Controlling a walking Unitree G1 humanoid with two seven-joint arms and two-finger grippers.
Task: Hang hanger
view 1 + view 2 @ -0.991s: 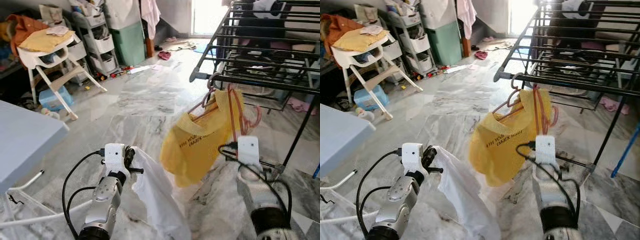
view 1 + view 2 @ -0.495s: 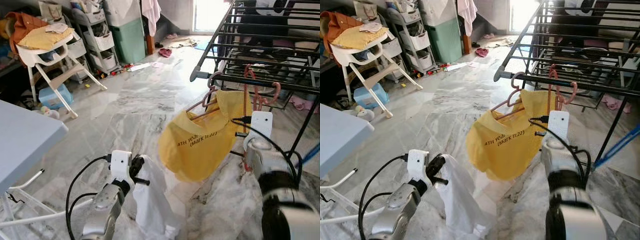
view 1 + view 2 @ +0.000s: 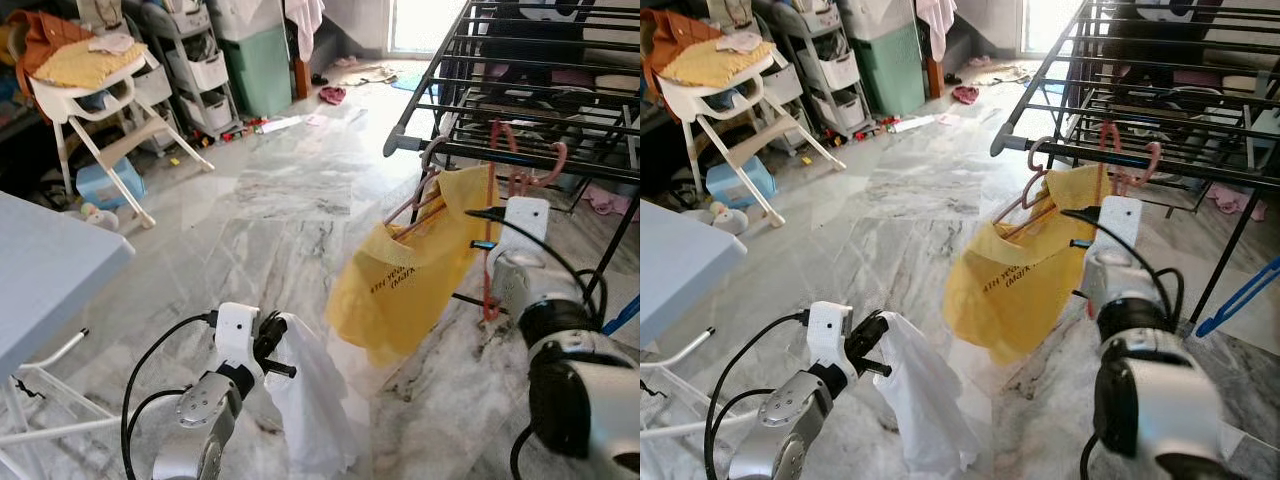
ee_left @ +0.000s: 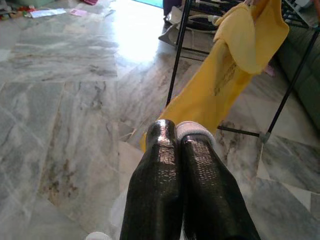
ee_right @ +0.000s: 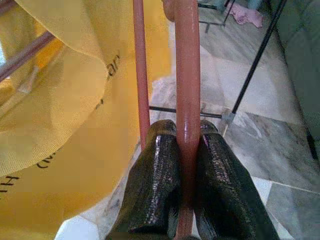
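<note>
Right gripper [image 5: 186, 150] is clamping a pink hanger [image 3: 497, 200] between both black fingers [image 5: 152, 185]; the wrist view is showing the hanger's bar running straight through the closed pinch. The right arm is reaching up and forward on the right side of the scene, holding the hanger upright beside the near rail of the black drying rack [image 3: 520, 90]. The hanger's hooked top is sitting at rail height; whether it is resting on the rail, cannot tell.

A yellow shirt [image 3: 410, 280] is hanging just left of the held hanger, draped on a second pink hanger [image 3: 425, 190] whose hook is looping over the end of the rack's near rail. The shirt's fabric is touching or nearly touching the held hanger's bar in the right wrist view.

Left gripper [image 4: 182, 131] is sitting low at the near left, fingers pressed shut on a white cloth [image 3: 310, 400], which is drooping down toward the marble floor [image 3: 270, 210]. A strip of white is showing at the fingertips in the left wrist view.

Far left: a white high chair [image 3: 100, 100] carrying a yellow cushion, with storage drawers [image 3: 200, 70] behind it. A grey-blue table edge [image 3: 50, 280] is lying at the near left.
</note>
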